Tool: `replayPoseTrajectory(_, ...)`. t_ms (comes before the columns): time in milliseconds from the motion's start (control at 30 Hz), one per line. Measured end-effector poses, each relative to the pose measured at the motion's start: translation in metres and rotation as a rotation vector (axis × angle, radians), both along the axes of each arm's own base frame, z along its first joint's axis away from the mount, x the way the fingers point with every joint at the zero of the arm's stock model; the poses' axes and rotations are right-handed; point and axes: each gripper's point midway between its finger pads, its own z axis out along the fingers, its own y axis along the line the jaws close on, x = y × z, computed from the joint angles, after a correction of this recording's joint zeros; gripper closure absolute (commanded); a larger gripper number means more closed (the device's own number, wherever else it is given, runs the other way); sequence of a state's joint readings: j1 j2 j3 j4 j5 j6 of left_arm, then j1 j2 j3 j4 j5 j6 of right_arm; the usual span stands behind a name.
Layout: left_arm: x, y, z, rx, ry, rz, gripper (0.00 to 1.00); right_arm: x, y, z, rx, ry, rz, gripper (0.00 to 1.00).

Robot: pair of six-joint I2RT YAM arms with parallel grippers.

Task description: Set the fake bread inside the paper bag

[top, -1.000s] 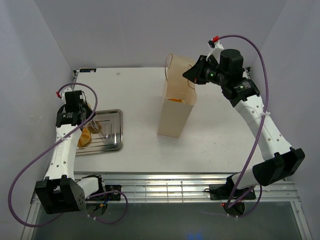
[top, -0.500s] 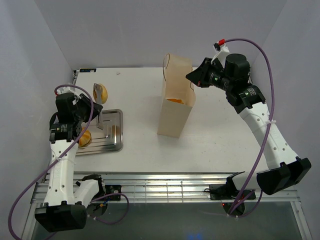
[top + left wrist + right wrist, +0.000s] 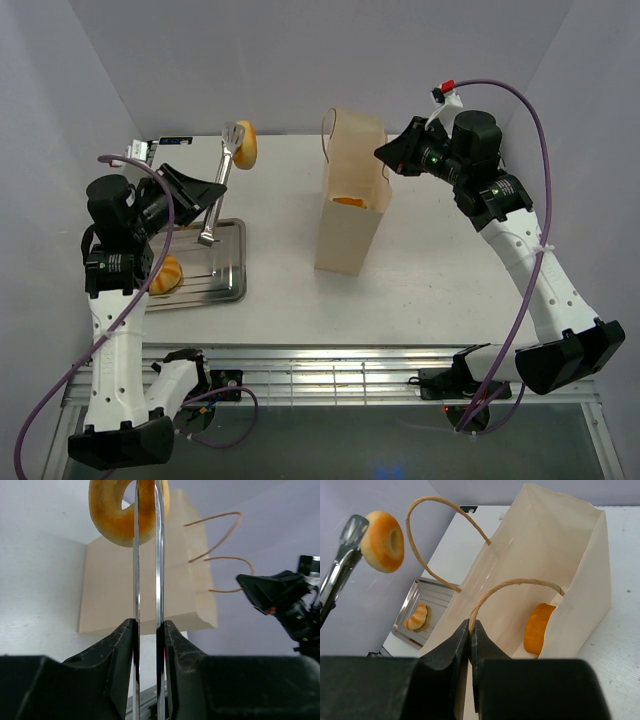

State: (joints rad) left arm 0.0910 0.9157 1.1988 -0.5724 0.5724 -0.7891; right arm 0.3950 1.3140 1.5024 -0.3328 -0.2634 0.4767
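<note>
My left gripper (image 3: 208, 192) is shut on long metal tongs (image 3: 222, 178), which pinch a golden ring-shaped fake bread (image 3: 245, 145) in the air, left of the paper bag (image 3: 350, 225). In the left wrist view the tongs (image 3: 159, 555) run up to the ring (image 3: 117, 517), with the bag (image 3: 150, 590) behind. My right gripper (image 3: 386, 157) is shut on the bag's near string handle (image 3: 512, 585) and holds the mouth open. One orange bread (image 3: 538, 627) lies inside the bag. A croissant-like bread (image 3: 167, 275) lies on the tray.
A flat silver tray (image 3: 225, 270) sits on the white table at the left, below the raised tongs. The bag's other handle (image 3: 427, 540) loops up on the far side. Grey walls enclose the table on three sides.
My left arm has lifted the tongs with the ring bread off the tray, up and right toward the bag. My right gripper has stayed on the handle.
</note>
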Motion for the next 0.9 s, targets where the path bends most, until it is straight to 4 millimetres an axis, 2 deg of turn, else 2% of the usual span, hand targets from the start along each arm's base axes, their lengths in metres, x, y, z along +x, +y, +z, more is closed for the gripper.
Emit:
replayPoseTrajectory(200,-0.016,-0.035,0.05,-0.101,-0.135,-0.181,0.87,0.0,0.0,0.001,0.008,0.005,-0.005,0.92)
replayPoseTrajectory(433,-0.041,-0.09,0.085,-0.165,-0.219,-0.416,0.86,0.0,0.0,0.001,0.013,0.008,-0.006,0.92)
replayPoseTrajectory(533,-0.054,-0.107,0.094,-0.183,-0.248,-0.497,0.87,0.0,0.0,0.002,0.015,0.008,-0.007,0.92)
replayPoseTrajectory(733,-0.073,-0.13,0.107,-0.214,-0.304,-0.603,0.87,-0.001,-0.001,0.004,0.018,0.002,-0.011,0.92)
replayPoseTrajectory(900,-0.079,-0.143,0.105,-0.229,-0.314,-0.656,0.87,-0.002,-0.002,0.006,0.019,-0.003,-0.013,0.92)
